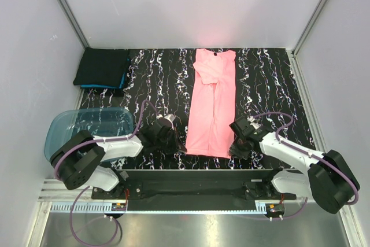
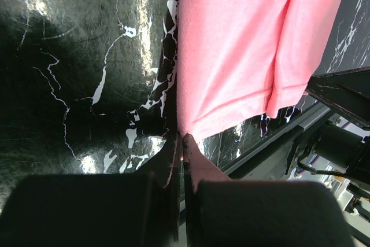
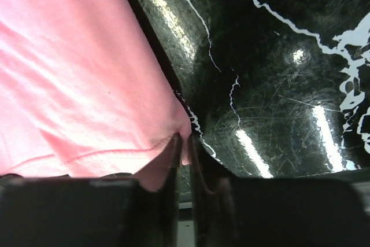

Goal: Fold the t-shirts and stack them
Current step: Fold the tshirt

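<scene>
Top external view shows us the pink t-shirt point(image 1: 211, 105) lying mid-table as a long narrow strip with its sleeves folded in, and a folded black and teal pile point(image 1: 103, 69) at the far left corner. We judge the crosswise folds and the stacking are left to do. The left gripper point(image 2: 182, 142) and right gripper point(image 3: 184, 146) each pinch a near hem corner. We cannot tell how many tees that pile holds.
</scene>
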